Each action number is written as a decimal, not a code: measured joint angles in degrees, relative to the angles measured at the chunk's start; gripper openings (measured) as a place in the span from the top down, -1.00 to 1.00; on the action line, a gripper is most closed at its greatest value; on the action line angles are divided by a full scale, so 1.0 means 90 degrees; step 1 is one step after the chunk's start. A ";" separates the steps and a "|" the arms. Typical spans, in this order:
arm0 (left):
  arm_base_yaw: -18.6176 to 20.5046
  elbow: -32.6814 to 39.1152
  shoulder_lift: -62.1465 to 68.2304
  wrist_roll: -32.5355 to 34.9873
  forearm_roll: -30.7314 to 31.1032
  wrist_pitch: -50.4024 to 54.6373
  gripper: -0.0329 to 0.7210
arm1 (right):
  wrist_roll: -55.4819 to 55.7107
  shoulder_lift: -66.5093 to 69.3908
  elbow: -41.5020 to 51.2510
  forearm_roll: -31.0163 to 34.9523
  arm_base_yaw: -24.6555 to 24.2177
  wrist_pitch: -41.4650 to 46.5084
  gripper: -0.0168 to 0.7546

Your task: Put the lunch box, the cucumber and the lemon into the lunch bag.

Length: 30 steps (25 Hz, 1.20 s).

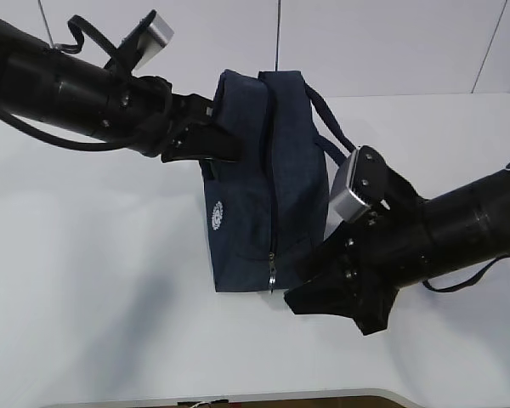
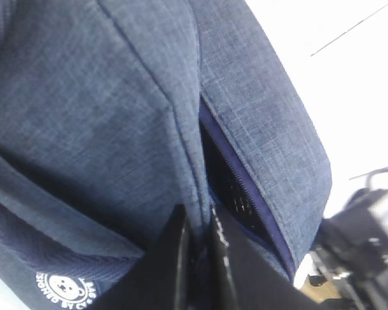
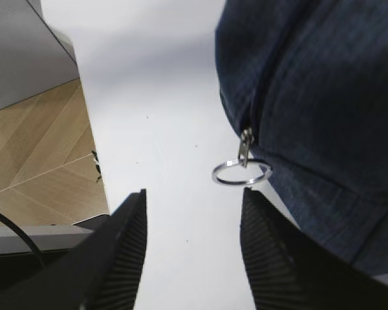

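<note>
Two pincers: my left gripper pinches the soft, floppy lunch bag standing mid-table at its seam, while my right gripper gapes empty near the ring pull, likely the best hold.

White table – pale panelled wall – wood floor.

bag: navy lunch bag standing upright on the table
zipper: mostly open, ring pull dangling at the near end
</note>
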 joint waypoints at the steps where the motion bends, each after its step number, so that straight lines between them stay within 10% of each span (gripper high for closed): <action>1: 0.0000 0.0000 0.0000 0.0000 -0.0013 0.0000 0.89 | -0.0068 0.0118 0.0000 0.0071 0.0000 -0.0013 -0.04; 30: 0.0000 0.0000 0.0000 0.0000 -0.0013 0.0084 0.89 | -0.2110 0.1401 -0.0113 0.2523 0.0476 -0.0145 -0.04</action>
